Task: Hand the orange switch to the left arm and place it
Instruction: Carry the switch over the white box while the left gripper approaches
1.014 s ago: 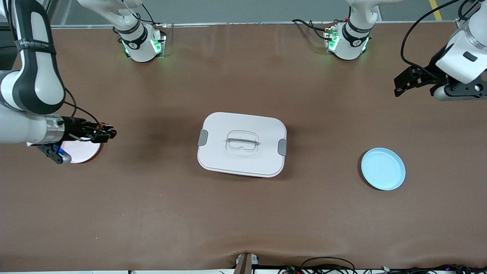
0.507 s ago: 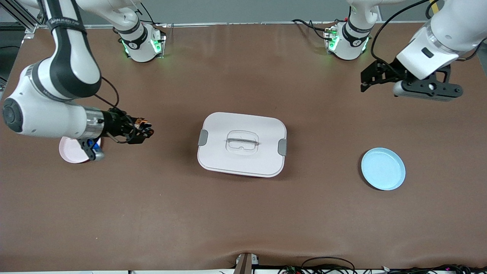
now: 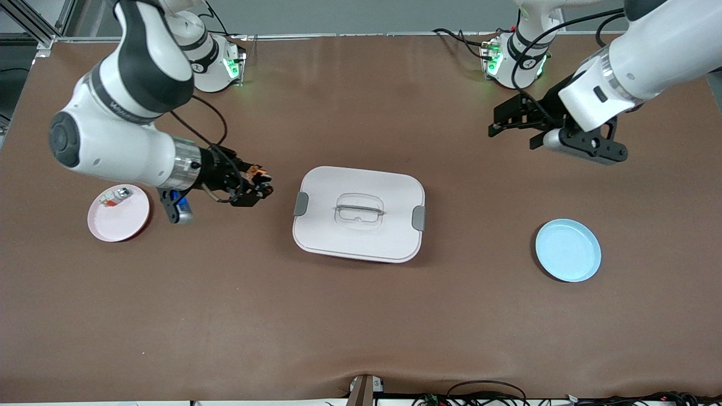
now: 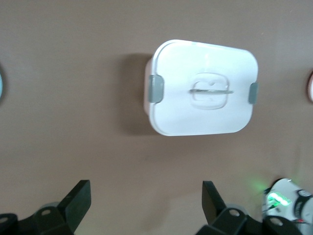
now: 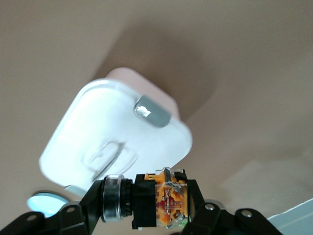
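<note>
While right gripper [image 3: 260,185] clamps orange switch [image 5: 168,199] over table [image 3: 225,293] beside box [image 3: 359,213], left gripper [image 3: 499,125] hangs, fingers apart.

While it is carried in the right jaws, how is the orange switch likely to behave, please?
Probably rigid: the orange switch keeps its blocky shape in the right gripper. Likely light, being far smaller than the box. Its round metal collar suggests it might roll if dropped.

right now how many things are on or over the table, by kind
plates: 2, pink plate, blue plate
boxes: 1, white box
switches: 1, orange switch in the right gripper
small white-and-silver part: 1, on the pink plate
total: 5
</note>
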### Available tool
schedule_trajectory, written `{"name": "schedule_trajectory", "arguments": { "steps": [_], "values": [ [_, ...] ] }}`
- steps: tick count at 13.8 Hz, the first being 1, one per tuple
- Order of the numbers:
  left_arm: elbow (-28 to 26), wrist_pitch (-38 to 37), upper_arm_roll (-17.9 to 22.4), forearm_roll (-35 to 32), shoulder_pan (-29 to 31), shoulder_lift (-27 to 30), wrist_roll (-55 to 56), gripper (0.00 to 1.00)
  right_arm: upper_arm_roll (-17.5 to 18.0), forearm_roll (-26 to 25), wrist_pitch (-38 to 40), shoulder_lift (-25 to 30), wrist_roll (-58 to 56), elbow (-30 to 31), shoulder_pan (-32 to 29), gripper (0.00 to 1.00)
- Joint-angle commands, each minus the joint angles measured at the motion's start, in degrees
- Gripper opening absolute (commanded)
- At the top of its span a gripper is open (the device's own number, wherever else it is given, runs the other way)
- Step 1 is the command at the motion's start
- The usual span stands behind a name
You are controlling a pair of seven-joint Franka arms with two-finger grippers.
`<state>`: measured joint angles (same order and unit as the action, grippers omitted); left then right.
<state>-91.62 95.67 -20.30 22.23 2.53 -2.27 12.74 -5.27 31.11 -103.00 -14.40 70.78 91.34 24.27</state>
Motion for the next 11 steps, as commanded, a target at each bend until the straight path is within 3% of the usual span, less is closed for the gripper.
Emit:
{"name": "schedule_trajectory", "arguments": {
  "steps": [1, 8, 11],
  "values": [
    [-2.85, 5.81, -2.62, 3.34, -0.51, 0.78, 8.33, 1.00, -0.61, 2.36, -2.98, -1.15, 6.45, -2.56, 3.49, 0.00],
    [-8.22, 24.28, -8.96, 16.61, -0.60, -1.85, 8.89, 1.00, -0.61, 3.52, -4.58, -10.55, 24.39, -18.37, 8.85, 0.00],
    [-8.04, 27.80, -10.63, 20.83, -0.77, -5.01, 7.92, 0.95, -0.61, 3.61, -8.16, -11.35, 28.17, -19.97, 10.61, 0.00]
  ]
}}
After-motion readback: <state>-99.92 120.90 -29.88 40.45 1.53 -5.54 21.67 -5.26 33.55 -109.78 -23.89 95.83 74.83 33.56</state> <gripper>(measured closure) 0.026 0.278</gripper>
